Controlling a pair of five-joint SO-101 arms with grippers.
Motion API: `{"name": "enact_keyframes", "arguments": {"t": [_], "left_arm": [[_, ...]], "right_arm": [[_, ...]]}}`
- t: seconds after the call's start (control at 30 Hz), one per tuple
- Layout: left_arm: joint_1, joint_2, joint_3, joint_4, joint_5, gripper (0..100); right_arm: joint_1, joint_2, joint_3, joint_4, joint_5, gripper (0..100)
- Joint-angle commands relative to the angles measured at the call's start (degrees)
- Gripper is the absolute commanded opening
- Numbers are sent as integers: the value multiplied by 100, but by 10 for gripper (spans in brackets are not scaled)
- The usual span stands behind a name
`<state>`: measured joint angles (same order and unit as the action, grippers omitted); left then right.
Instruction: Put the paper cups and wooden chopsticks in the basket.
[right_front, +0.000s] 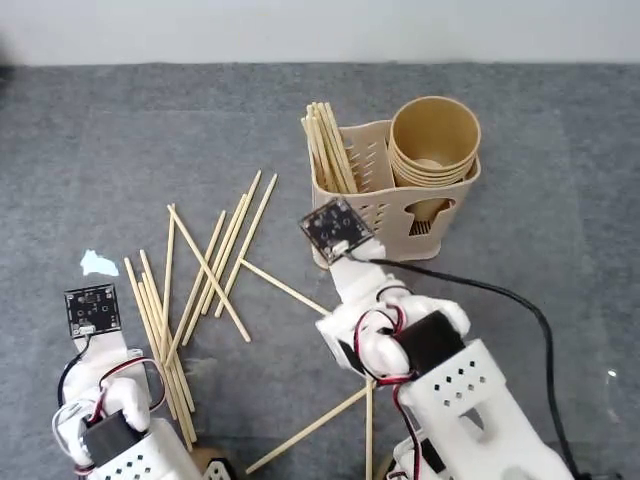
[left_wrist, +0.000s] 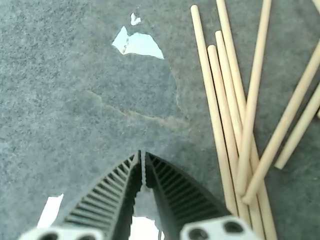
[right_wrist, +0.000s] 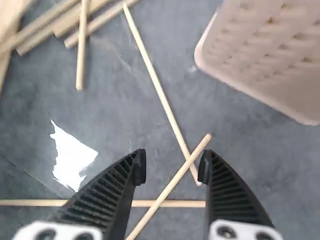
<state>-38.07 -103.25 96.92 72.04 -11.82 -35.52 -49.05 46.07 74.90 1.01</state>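
Scattered chopsticks (right_front: 209, 273) cross the mat (right_front: 100, 150) before the basket (right_front: 385, 215).

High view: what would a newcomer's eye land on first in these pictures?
The beige basket stands out at the far side of the grey mat, holding a stack of paper cups and a bundle of chopsticks. Next come the loose chopsticks strewn across the mat in front of it. The right gripper hangs open over two crossed sticks beside the basket.
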Motion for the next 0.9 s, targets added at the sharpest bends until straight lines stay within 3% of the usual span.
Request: {"name": "enact_keyframes", "arguments": {"t": [0.0, 0.43, 0.7, 0.87], "left_arm": [[-44, -105, -48, 44, -35, 12], [-44, -105, -48, 44, -35, 12], [-44, -105, -48, 44, -35, 12], [-44, -105, -48, 44, -35, 12]], "right_arm": [[-40, -127, 325, -321, -18, 187], [4, 1877, 316, -901, -62, 186], [778, 2132, 316, -1130, -18, 184], [796, 2149, 343, -1156, -18, 184]]}}
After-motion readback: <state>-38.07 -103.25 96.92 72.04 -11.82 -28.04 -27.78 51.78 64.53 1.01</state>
